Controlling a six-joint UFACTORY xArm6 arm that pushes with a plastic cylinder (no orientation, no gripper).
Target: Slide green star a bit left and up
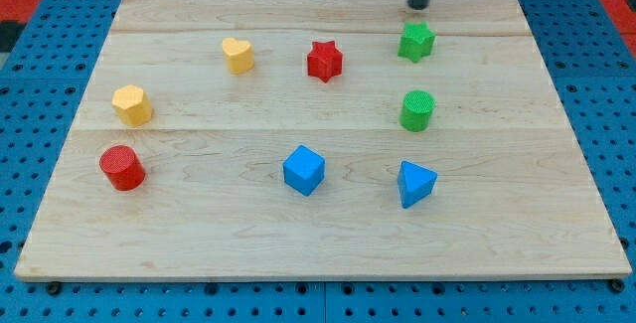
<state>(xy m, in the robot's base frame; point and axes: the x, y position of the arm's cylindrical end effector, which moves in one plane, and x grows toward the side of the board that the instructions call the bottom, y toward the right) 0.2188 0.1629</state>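
The green star (416,41) sits near the view's top right of the wooden board (199,234). My tip (418,7) is just above the star in the view, a short gap away and not touching it. A red star (324,61) lies to the star's left, and a green cylinder (417,110) lies below it.
A yellow heart (238,55) and a yellow hexagon block (131,104) lie at the view's left. A red cylinder (122,168) is at the lower left. A blue cube (303,170) and a blue triangular block (415,184) lie toward the bottom.
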